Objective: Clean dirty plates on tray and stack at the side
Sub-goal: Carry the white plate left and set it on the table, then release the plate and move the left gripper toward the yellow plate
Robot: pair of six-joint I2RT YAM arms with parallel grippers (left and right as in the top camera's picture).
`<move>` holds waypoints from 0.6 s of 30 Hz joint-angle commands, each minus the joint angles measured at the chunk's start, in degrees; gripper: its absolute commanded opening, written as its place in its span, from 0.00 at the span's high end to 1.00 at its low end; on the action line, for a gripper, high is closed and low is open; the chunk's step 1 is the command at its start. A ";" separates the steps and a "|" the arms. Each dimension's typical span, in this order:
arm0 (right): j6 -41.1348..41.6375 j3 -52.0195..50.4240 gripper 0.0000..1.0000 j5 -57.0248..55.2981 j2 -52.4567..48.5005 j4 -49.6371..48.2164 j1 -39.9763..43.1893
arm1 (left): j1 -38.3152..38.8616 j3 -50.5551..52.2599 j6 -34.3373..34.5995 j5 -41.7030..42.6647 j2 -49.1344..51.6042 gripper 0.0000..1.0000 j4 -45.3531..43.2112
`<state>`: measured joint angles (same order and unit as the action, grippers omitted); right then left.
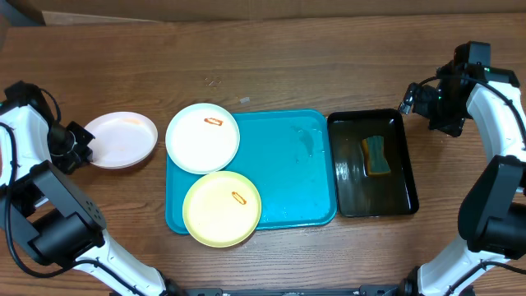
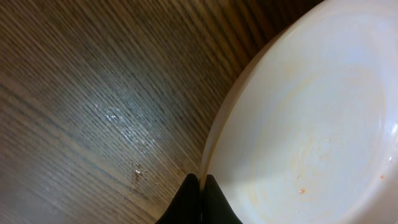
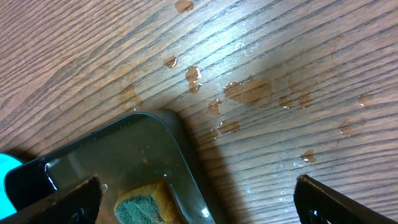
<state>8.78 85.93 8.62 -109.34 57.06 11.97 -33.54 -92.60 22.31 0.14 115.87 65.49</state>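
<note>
Left of the tray (image 1: pixel 296 181), the left gripper (image 2: pixel 200 185), pinched closed, holds the white plate (image 1: pixel 121 140) at its rim. Two smeared plates (image 1: pixel 202 138) wait on the tray. The right gripper (image 3: pixel 198 186), spread wide, should descend squarely over the sponge (image 1: pixel 377 156).

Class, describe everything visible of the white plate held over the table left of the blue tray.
The round white plastic-looking plate is held tilted over the wooden table, left of and apart from the turquoise rectangular tray. It has a shallow raised rim and faint orange smears inside. The shut left hand pinches its rim.
</note>
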 commanded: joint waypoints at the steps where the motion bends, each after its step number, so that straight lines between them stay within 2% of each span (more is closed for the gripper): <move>1: 0.00 0.55 0.00 0.00 0.20 -0.15 -0.04 | 0.13 0.28 0.61 -0.13 0.26 0.94 -0.74; 3: 0.00 0.55 0.00 0.00 0.20 -0.15 -0.04 | 0.13 0.28 0.55 0.39 0.26 0.69 -0.79; 4: 0.00 0.55 0.00 0.00 0.20 -0.15 -0.04 | 0.13 0.28 -0.44 1.95 0.28 0.61 -0.63; 6: 0.00 0.55 0.00 0.00 0.20 -0.15 -0.04 | 0.17 0.17 -5.53 8.57 0.26 0.50 -0.61; 10: 0.00 0.55 0.00 0.00 0.20 -0.15 -0.04 | 0.20 -1.09 -11.72 20.39 0.26 0.44 0.59; 18: 0.00 0.55 0.00 0.00 0.20 -0.15 -0.04 | 3.87 -8.02 -14.97 26.93 -2.36 0.44 11.28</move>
<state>8.75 85.93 8.62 -109.34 57.06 11.97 -32.32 -98.35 11.46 21.08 115.87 74.89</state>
